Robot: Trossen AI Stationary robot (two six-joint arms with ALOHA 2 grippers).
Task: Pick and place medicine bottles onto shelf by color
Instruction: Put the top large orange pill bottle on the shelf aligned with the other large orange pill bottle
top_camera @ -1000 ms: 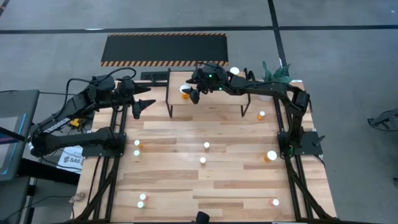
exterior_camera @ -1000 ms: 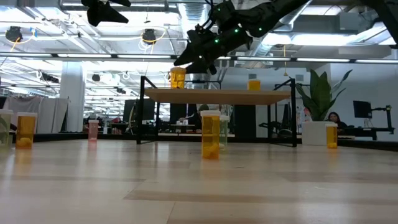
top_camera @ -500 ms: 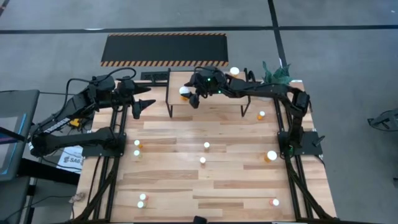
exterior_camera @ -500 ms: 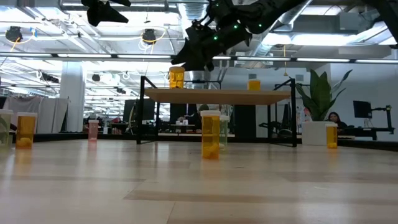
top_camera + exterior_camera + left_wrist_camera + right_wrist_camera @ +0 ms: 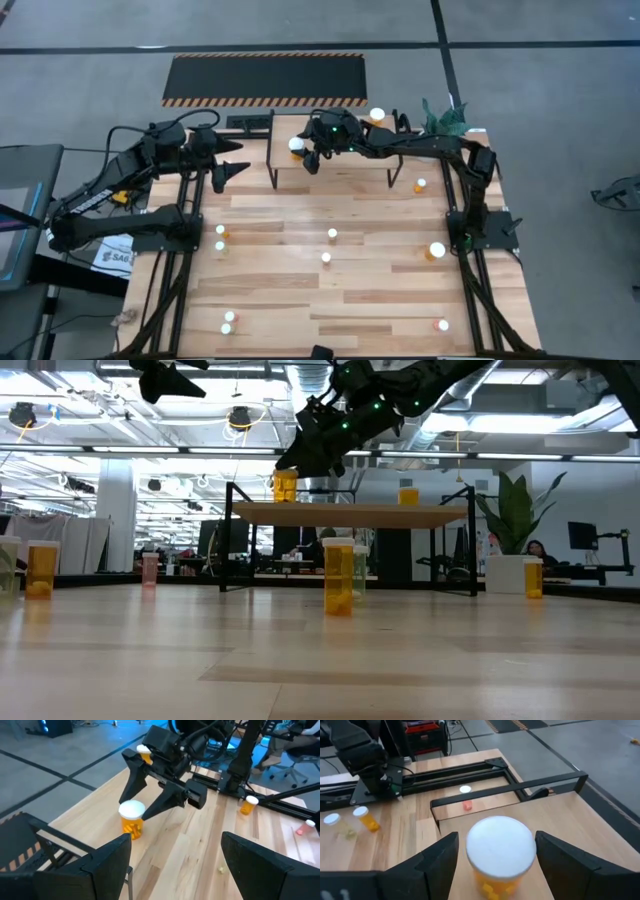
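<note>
Two open fingers of the right gripper straddled the orange bottle on the shelf (unclamped); it should lift straight up

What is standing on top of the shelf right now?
Two orange bottles stand on the shelf: one between the right gripper's open fingers, one farther along. The arm covers part of the board from above.

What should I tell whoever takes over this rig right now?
Right gripper: open, fingers either side of an orange bottle standing on the shelf, not gripping it.
Left gripper: open, empty, raised by the table's left rear.
Done: two orange bottles on the shelf, this one and another.
Left: the bottles scattered on the tabletop.
</note>
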